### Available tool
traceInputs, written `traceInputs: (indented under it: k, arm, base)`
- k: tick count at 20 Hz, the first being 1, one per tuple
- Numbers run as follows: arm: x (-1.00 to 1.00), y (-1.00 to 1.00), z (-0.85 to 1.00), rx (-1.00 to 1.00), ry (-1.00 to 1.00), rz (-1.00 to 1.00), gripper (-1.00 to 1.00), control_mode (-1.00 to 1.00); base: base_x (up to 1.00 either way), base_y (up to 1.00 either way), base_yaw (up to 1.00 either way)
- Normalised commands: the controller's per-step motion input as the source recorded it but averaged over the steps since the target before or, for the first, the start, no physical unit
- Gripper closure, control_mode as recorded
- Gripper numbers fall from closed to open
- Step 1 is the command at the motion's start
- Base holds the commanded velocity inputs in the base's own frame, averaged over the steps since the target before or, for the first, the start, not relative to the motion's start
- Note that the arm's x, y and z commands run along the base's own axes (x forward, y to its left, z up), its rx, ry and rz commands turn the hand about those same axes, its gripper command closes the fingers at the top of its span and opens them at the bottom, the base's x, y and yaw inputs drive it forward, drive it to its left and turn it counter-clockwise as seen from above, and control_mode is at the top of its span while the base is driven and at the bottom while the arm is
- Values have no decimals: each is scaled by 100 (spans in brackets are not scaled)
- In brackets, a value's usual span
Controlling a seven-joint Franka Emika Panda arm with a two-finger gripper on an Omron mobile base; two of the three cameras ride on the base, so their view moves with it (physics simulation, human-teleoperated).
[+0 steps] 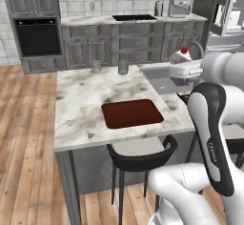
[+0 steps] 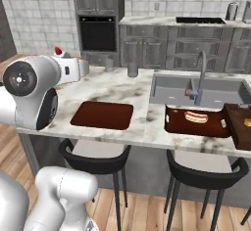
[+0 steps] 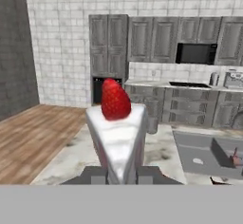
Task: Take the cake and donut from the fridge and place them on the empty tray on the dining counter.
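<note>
The cake (image 3: 116,137), a white wedge with a strawberry on top, stands upright between my fingertips. My gripper (image 3: 121,175) is shut on its lower part. From the base views the cake (image 1: 181,55) (image 2: 59,51) rides on the hand above the dining counter (image 1: 81,100) (image 2: 147,127), off the tray's side. The flat reddish-brown tray (image 1: 132,113) (image 2: 102,115) lies bare near the counter's front edge. The donut is partly in view, in the raised-sided tray. A grey unit with a white inside at the back right looks like the fridge (image 1: 228,14).
A sink (image 2: 196,92) with a faucet (image 2: 200,71) is set into the counter. Beside it lie a brown tray with a hot dog (image 2: 196,121) and a raised-sided tray (image 2: 240,125). Two cups (image 1: 123,66) (image 1: 96,66) stand at the far edge. Black stools (image 1: 140,156) (image 2: 201,173) line the front.
</note>
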Motion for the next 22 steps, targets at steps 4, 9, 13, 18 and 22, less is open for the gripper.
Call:
traceInputs:
  k: [4,9,13,18,22]
  arm:
    - [32,-3,-53,-8,19,-12,100,-100]
    - [65,-1,-68,-4,13,4,100,-100]
    - [67,0,-72,0,10,16,100,-100]
    - [51,6,-70,0,7,22,100,-100]
    - [61,25,-63,-2,10,21,100,-100]
  base:
    - [0,0,0]
    - [0,0,0]
    - [0,0,0]
    - [0,0,0]
    - [0,0,0]
